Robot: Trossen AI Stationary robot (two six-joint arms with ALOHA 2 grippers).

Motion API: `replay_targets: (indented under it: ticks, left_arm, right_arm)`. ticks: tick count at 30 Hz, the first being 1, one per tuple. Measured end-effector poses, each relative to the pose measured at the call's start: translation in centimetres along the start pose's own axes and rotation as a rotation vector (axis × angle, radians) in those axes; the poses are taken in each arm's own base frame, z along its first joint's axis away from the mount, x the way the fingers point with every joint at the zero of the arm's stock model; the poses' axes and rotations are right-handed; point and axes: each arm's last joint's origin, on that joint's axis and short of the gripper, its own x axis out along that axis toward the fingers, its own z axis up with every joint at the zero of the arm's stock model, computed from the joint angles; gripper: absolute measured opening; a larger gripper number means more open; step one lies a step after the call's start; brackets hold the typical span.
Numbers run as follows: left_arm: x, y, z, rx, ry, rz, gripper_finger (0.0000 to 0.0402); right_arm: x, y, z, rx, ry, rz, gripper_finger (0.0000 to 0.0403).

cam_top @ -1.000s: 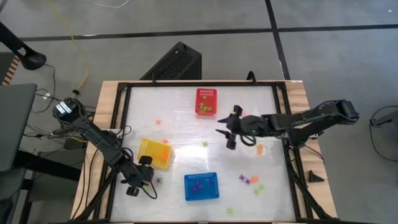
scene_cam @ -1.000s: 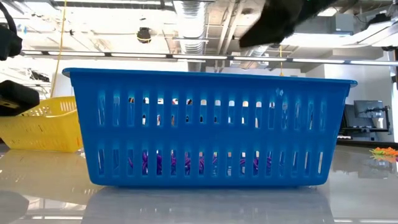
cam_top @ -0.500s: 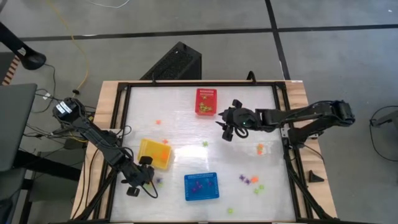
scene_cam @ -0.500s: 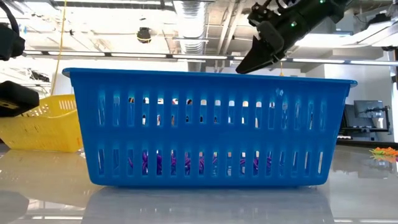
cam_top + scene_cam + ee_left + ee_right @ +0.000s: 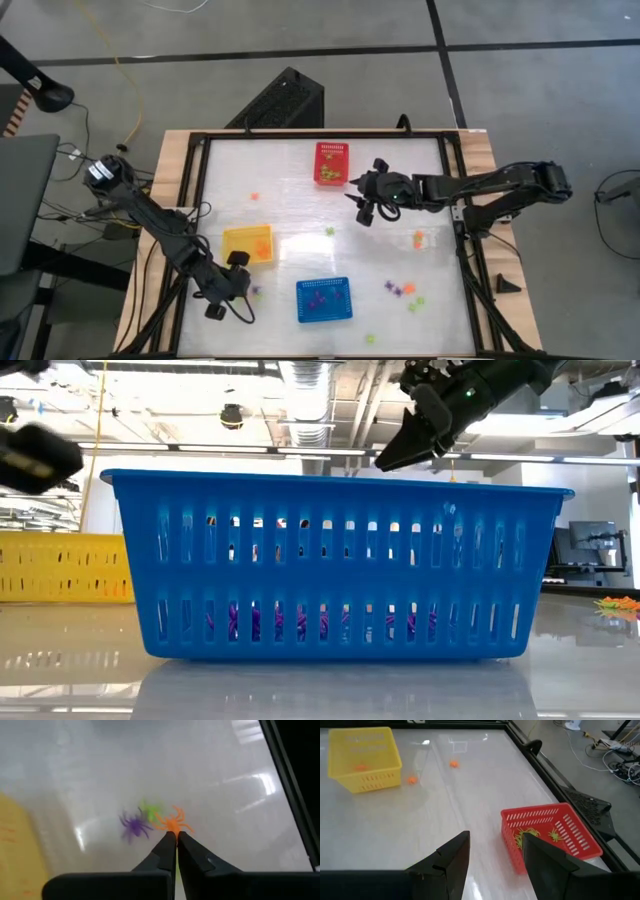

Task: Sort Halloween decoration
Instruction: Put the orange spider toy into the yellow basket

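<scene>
The Halloween decoration is tiny plastic spiders. Beside the yellow basket (image 5: pixel 248 243), at the table's near left, lie a purple spider (image 5: pixel 134 825) and a green spider (image 5: pixel 150 811). My left gripper (image 5: pixel 176 836) is there too, shut on an orange spider (image 5: pixel 172 824). More spiders lie loose at the near right (image 5: pixel 400 290) and in the middle (image 5: pixel 329 231). My right gripper (image 5: pixel 495 840) hangs open and empty above the table, just right of the red basket (image 5: pixel 331 163), which holds green spiders (image 5: pixel 527 836). The blue basket (image 5: pixel 335 565) holds purple ones. My left gripper pinches the orange spider by the near edge of its body (image 5: pixel 171 831) between the free ends of its two fingers. The spider sticks out beyond the fingertips with its legs spread. It is clear of the table.
A black frame (image 5: pixel 196 200) runs round the white table top. Loose orange spiders lie at the far left (image 5: pixel 254 197) and at the right (image 5: pixel 417 238). One green spider lies near the front edge (image 5: pixel 370 338). In the low view the blue basket fills the foreground.
My right gripper has moved toward the table's far edge and the red basket, staying open. My left gripper has risen, as the low view shows. The yellow basket has turned and now stands square to the table's edges.
</scene>
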Motion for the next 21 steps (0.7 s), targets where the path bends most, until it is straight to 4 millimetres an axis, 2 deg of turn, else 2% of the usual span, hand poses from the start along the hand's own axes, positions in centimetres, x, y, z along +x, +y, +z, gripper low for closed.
replay_targets:
  ticks: [5,8,13,17,21]
  left_arm:
    - [-1.1,0.3,1.1,0.010,0.011,0.058,0.0000]
    - [-1.7,0.8,1.4,0.008,0.051,0.152,0.0000]
    - [-2.7,2.3,2.5,0.104,0.021,0.384,0.0000]
    - [-3.6,3.6,3.8,0.143,-0.004,0.421,0.0000]
    - [-4.6,5.3,3.8,0.094,0.044,0.452,0.0000]
  right_arm:
    - [-0.2,-0.1,0.2,0.003,-0.013,0.000,0.0211]
    - [-0.4,-0.1,0.3,0.006,-0.019,0.002,0.0211]
    - [-0.4,-0.1,0.3,0.007,-0.026,0.002,0.0211]
    - [-0.4,-0.1,0.4,0.006,-0.035,0.002,0.0211]
    - [-0.4,-0.1,0.5,0.004,-0.037,0.002,0.0211]
